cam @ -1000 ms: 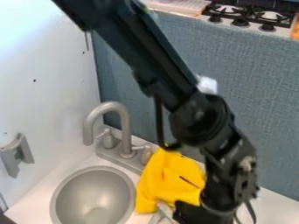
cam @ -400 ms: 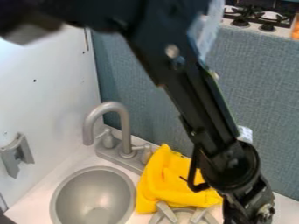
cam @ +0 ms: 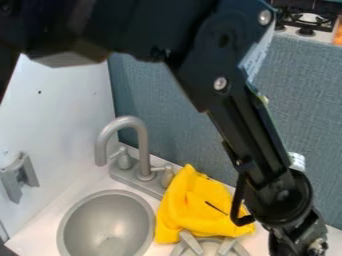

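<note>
Cloth (cam: pixel 200 202) in bright yellow sits bunched on the white counter (cam: pixel 45 231), to the right of the metal sink (cam: pixel 107 217). Its folds rise into a soft peak beside the tap base, so it seems to hold its height by its own crumpled bulk, perhaps with some help from the fittings behind it. The near edge meets the two grey prongs of a round burner (cam: pixel 209 247), which may keep that side from spreading further; whether it is tucked under them or only lies against them I cannot tell.

The black arm (cam: pixel 244 120) comes in from the upper left and slants down to the near right, with its wrist (cam: pixel 294 235) to the right of the cloth. A black cable loop (cam: pixel 238 205) hangs in front of the cloth's right side; whether they touch is unclear. The cloth lies to the left of the wrist that carries the pincer, and its bulk reaches farther back than the wrist. Whether the pincer is open, closed or gripping something I cannot tell, nor how near the cloth it is.

The curved faucet (cam: pixel 144 145) stands at the far side of the sink, its spout bent left over the basin's far side, presumably so water would fall inside. A grey bracket (cam: pixel 23 175) is mounted on the left wall (cam: pixel 63 120).
</note>
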